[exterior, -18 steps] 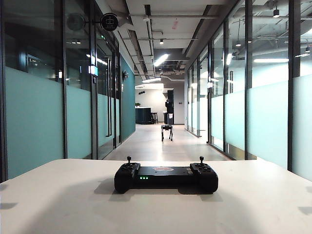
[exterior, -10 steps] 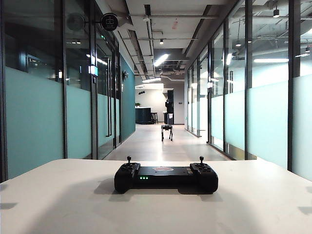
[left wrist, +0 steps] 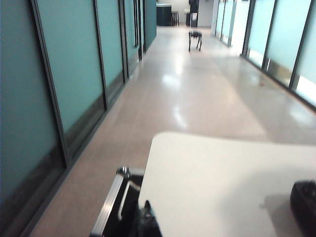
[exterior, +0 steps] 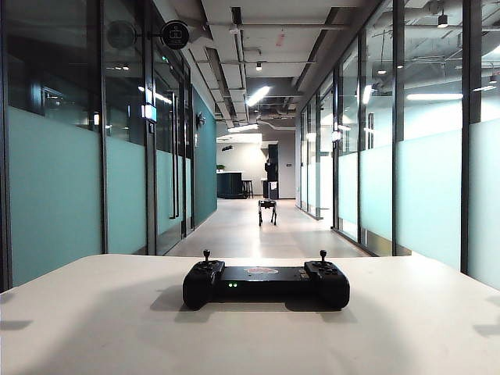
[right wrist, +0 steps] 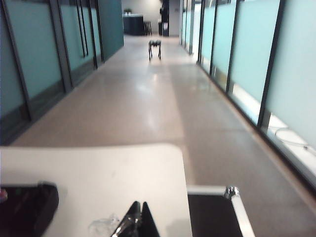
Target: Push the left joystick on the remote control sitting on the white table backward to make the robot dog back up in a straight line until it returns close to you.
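Awaiting contact, the left joystick (exterior: 206, 255) on the remote control (exterior: 266, 283) is seen mid-worktop (exterior: 94, 328); right gripper (right wrist: 134, 217) pressed together at the near edge, left gripper (left wrist: 146, 217) also closed. A straight rearward push is advised; robot dog (exterior: 267, 211) far down the corridor.

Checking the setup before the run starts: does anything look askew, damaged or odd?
Nothing stands out. The remote control sits square on the white table, both sticks upright, and the robot dog stands upright far down the corridor.

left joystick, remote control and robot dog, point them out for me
left joystick (exterior: 206, 255): exterior view, on its thin stem.
remote control (exterior: 266, 283): exterior view, on the flat middle panel.
robot dog (exterior: 268, 205): exterior view, on its boxy body.
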Controlling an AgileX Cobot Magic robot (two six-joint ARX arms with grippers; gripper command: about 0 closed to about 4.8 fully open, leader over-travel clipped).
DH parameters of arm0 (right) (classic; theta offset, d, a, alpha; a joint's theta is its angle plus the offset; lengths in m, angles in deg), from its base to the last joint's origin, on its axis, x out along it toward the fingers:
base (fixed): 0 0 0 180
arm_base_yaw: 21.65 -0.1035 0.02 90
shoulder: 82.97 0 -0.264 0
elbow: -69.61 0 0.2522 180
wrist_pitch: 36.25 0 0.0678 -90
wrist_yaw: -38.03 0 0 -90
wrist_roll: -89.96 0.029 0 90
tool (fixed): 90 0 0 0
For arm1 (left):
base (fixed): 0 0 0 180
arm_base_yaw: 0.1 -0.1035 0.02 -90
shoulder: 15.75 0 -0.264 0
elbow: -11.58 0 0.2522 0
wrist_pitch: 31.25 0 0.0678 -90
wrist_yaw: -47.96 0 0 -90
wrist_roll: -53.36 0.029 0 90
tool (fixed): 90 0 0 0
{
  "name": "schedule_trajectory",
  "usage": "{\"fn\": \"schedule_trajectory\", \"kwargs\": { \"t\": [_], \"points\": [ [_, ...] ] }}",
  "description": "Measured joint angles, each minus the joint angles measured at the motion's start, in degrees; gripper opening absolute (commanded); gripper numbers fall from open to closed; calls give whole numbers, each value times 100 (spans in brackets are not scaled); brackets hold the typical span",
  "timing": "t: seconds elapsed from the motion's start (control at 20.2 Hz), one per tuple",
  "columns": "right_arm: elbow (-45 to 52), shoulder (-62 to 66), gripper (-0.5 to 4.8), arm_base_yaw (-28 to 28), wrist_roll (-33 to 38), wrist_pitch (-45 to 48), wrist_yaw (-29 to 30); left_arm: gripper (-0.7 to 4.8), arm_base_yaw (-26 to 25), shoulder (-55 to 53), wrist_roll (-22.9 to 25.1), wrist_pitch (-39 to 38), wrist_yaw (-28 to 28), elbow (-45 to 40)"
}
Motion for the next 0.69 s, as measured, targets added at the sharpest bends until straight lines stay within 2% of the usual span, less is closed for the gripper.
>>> {"fn": "schedule_trajectory", "kwargs": {
  "t": [0.35,0.54,0.69],
  "points": [
    [-431,164,-5,-2,0,-61,-13,-5,0,-212,0,63,0,236],
    [-660,654,-5,-4,0,149,-15,-5,0,-846,4,603,0,409],
    [-820,1322,-5,-11,0,651,22,-5,11,-1683,4,1154,-2,525]
  ]
}}
